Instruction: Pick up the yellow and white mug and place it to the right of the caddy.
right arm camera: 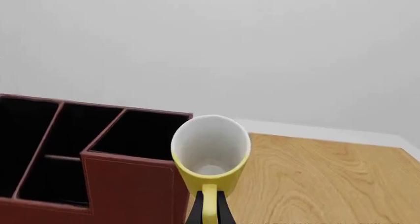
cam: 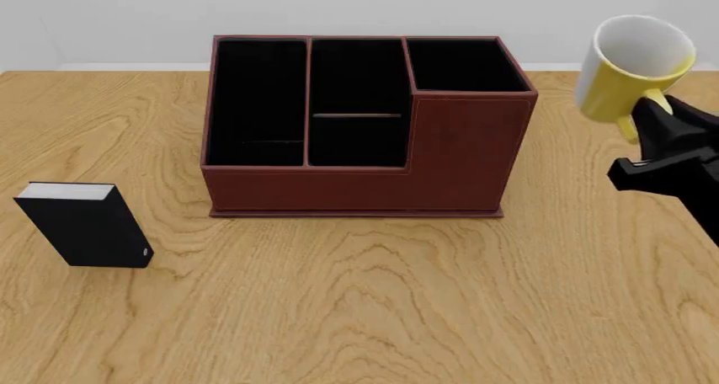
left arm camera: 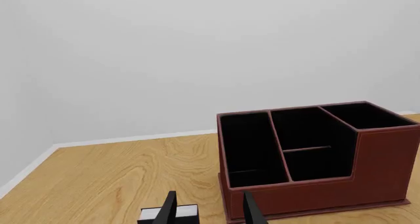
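The yellow and white mug (cam: pixel 629 68) hangs tilted in the air, off the right end of the caddy (cam: pixel 466 157) and above the table. My right gripper (cam: pixel 652 114) is shut on its yellow handle. In the right wrist view the mug (right arm camera: pixel 210 150) shows its white inside, with the handle pinched in the right gripper (right arm camera: pixel 208 211) and the caddy (right arm camera: pixel 128 189) close beside it. My left gripper (left arm camera: pixel 210 211) is open and holds nothing, held up high, back from the caddy (left arm camera: pixel 387 165). It does not show in the front view.
A small black book-like block (cam: pixel 84 224) stands on the wooden table (cam: pixel 359 317) at the front left, well apart from the caddy. In the left wrist view the same block (left arm camera: pixel 187 212) shows partly behind a left finger. A white wall closes the far side.
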